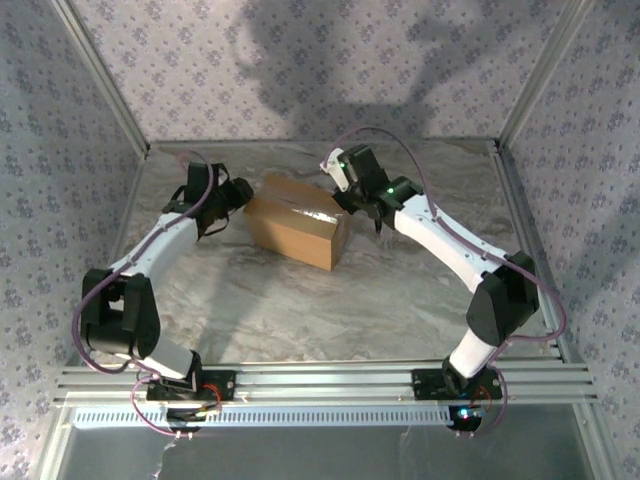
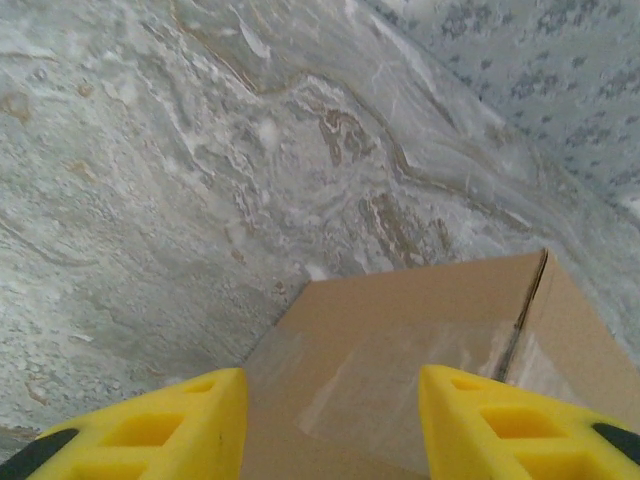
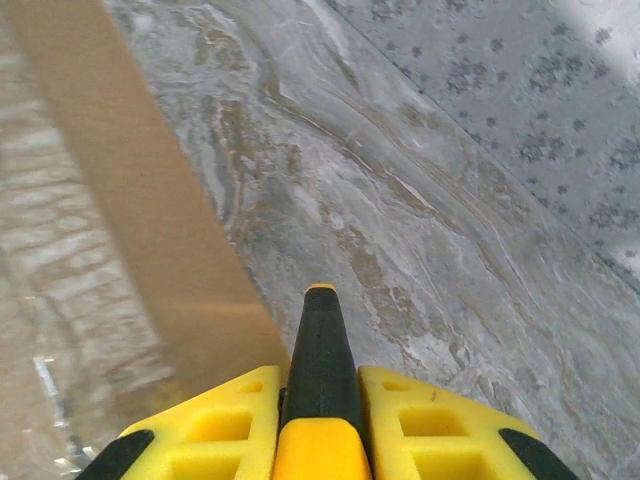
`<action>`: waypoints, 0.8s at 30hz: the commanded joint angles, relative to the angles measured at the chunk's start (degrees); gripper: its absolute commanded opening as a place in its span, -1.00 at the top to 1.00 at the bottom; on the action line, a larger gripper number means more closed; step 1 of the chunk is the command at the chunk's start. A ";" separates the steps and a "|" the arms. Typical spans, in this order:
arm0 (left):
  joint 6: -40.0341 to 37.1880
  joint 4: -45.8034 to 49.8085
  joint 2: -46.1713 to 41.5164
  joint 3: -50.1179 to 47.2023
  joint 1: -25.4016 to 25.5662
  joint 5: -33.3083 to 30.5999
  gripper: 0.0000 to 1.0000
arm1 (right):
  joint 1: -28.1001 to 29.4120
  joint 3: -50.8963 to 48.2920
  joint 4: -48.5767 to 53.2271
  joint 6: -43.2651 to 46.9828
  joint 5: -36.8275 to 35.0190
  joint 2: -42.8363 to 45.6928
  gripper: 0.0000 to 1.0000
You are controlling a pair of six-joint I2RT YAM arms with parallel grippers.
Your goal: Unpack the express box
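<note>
**Left gripper** (image 1: pixel 236 196): yellow fingers (image 2: pixel 190 420) spread apart and clasping nothing, set at the end of the small brown cardboard express box (image 1: pixel 298 228). The box lay at the gripper's 3 o'clock on the grey marbled table (image 1: pixel 350 320).

**Right gripper** (image 3: pixel 320 378): clenched on a black tapered tool (image 3: pixel 320 325), with the box at its 9 o'clock.

Whether the left fingers touched the carton could not be told. In the left wrist view the box's near end was cut off, and its clear tape was blurred.
</note>
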State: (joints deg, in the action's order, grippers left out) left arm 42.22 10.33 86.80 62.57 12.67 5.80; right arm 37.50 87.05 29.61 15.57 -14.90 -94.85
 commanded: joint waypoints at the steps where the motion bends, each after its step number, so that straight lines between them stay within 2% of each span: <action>1: -1.18 -0.77 1.03 0.36 1.16 0.44 0.03 | 1.63 0.28 -1.35 1.51 -2.08 -0.12 1.00; 9: 0.01 -2.72 3.40 0.98 5.17 0.12 0.05 | 5.31 -2.66 1.24 -3.33 -2.21 3.42 1.00; 18: 1.37 -5.31 4.87 1.40 10.12 -0.42 0.07 | 9.72 -6.82 6.85 -10.73 -8.43 8.44 1.00; 24: 0.66 -5.66 2.86 -0.03 10.71 -2.78 0.08 | 9.85 -8.37 8.90 -13.33 -11.24 11.19 1.00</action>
State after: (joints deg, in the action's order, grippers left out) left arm 43.11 3.84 90.43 62.85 23.07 4.84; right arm 47.18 79.53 36.34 5.15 -22.96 -86.11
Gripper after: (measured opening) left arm 0.461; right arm 0.210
